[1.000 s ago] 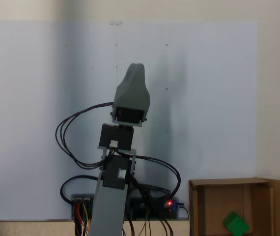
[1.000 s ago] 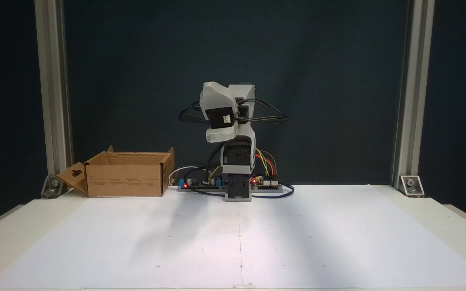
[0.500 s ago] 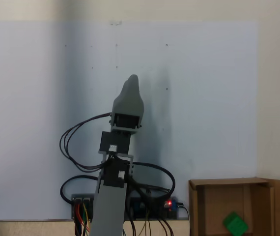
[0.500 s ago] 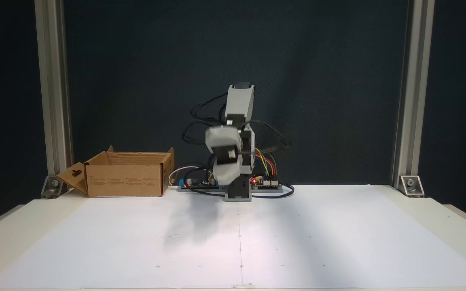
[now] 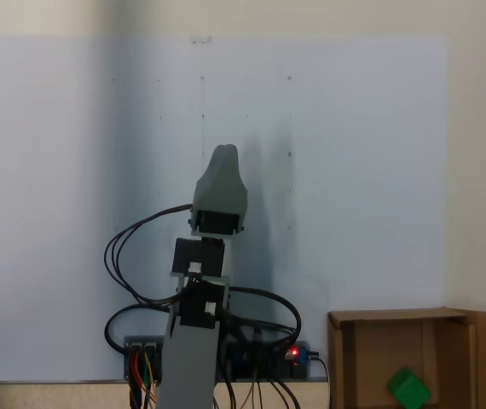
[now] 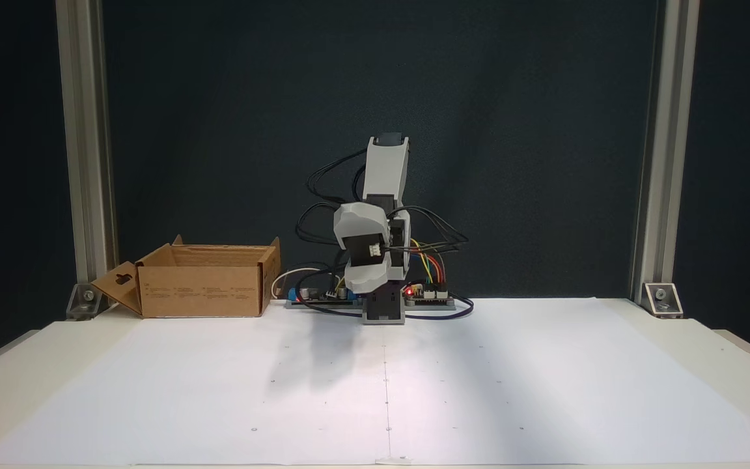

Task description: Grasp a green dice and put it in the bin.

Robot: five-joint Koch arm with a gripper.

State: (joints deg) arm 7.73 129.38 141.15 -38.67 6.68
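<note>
hand (image 5: pixel 223 153) folded, jaws' gap untellable

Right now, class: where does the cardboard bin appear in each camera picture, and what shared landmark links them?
A fixed view, from above: the bin sits bottom right, the green dice inside.
A fixed view, from the front: the bin stands left of the arm's base.
Shared landmark: the red light beside the bin.

Bin (image 5: pixel 345 358) cut by frame bottom; end effector (image 5: pixel 223 153) jaws indistinguishable.
</note>
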